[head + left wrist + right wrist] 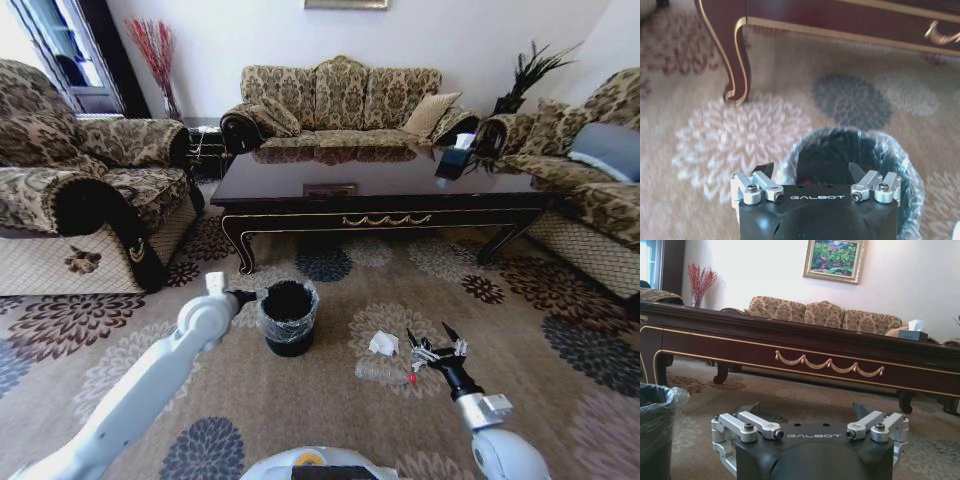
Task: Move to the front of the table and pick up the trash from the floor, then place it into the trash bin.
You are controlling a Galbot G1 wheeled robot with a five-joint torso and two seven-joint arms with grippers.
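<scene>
Trash on the carpet: crushed clear bottle [383, 373] with red cap, lying flat, and white paper wad [383, 344] just beside it on the table side, both in front of the table [380, 215], to the right of the trash bin [290, 318]. Right gripper [433, 352] sits well above the carpet, just right of the bottle's cap end, fingers spread wide, nothing in them; the right wrist view looks level toward the table apron. Left gripper [815, 175] hovers over the bin's near-left rim, jaws apart, empty. Something red shows inside the bin in the left wrist view, cannot tell what.

Step in hand, as judged: left arm moving at the bin, right arm yet to go down for a floor pick. To do the floor pick well: tilt the right wrist down, centre the fingers across the bottle's body rather than the cap, drop until the tips nearly touch the carpet, then close. A crushed bottle is slippery and may skid, so avoid nudging it sideways. Keep clear of the wad.
</scene>
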